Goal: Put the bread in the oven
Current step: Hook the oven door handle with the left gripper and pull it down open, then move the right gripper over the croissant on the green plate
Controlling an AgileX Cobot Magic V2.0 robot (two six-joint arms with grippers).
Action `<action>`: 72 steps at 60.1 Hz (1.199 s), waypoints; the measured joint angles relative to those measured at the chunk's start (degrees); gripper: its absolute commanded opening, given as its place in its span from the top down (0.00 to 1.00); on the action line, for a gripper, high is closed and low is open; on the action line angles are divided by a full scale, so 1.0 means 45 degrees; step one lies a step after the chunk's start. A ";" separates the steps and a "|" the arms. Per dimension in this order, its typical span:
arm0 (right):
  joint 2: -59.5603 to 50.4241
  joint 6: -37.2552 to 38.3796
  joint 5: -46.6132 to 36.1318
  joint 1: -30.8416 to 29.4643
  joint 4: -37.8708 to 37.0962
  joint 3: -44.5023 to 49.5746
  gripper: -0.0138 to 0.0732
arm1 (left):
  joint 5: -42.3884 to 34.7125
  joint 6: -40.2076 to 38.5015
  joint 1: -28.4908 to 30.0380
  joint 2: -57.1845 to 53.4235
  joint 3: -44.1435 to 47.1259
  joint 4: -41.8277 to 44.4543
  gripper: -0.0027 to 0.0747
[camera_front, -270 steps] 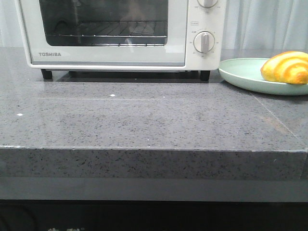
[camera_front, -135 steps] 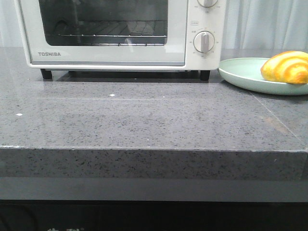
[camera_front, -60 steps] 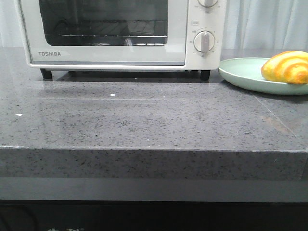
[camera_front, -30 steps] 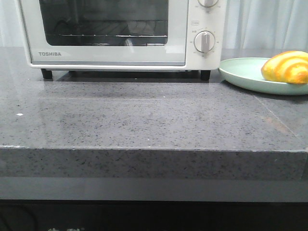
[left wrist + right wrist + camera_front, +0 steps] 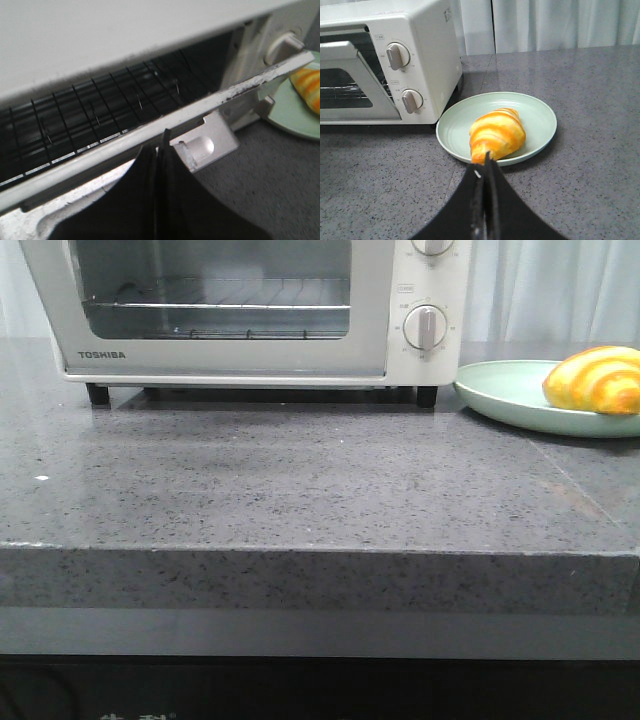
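Oven (image 5: pixel 250 310) door tilted ajar. Left gripper (image 5: pixel 161 150) jaws pressed together at door's top edge. Right gripper (image 5: pixel 487 165) jaws closed, empty. Bread (image 5: pixel 497 134) on green plate (image 5: pixel 540 115), at oven's 3 o'clock.

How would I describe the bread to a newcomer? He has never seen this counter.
Find the white Toshiba oven on the grey counter; right of it sits a pale green plate. The bread lies on that plate: a glossy golden bun with orange-brown stripes, the only food there.
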 measured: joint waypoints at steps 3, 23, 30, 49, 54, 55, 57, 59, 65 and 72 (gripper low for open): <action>0.0000 0.0000 0.0000 0.0000 0.0000 0.0000 0.92 | 0.0235 0.0000 -0.0106 -0.0239 0.0309 -0.0111 0.99; 0.0000 0.0000 0.0246 0.0000 0.0000 0.0000 0.92 | 0.0806 0.0000 -0.0983 -0.1131 0.3234 -0.1269 0.99; 0.0000 0.0000 0.0367 0.0000 0.0000 0.0000 0.92 | 0.0646 0.0007 -0.1033 -0.0960 0.3879 -0.1313 0.99; 0.0000 0.0000 0.0988 0.0000 0.0000 0.0000 0.92 | -0.0624 0.0007 -0.0334 -0.2305 0.3920 -0.1313 0.99; 0.0086 0.0057 0.1350 0.0000 0.0000 -0.0046 0.91 | -0.0837 0.0007 0.0689 -0.3050 0.3951 -0.1313 0.99; 0.0113 0.0096 0.1398 0.0000 0.0000 -0.0084 0.91 | -0.0880 0.0007 0.0889 -0.3181 0.3986 -0.1313 0.99; 0.0219 0.0256 0.1503 0.0000 0.0000 -0.0212 0.91 | -0.1017 0.0007 0.1395 -0.3538 0.4113 -0.1288 0.99; 0.0348 0.0510 0.1560 0.0000 0.0000 -0.0354 0.91 | -0.1162 0.0007 0.1905 -0.3928 0.4274 -0.1223 0.99; 0.0900 0.1328 0.1779 0.0000 0.0000 -0.0782 0.91 | -0.1581 0.0007 0.3306 -0.5326 0.5018 -0.1109 0.99; 0.1892 0.2063 0.1910 0.0000 0.0023 -0.1154 0.91 | -0.1580 0.0007 0.4347 -0.7080 0.6061 -0.1065 0.99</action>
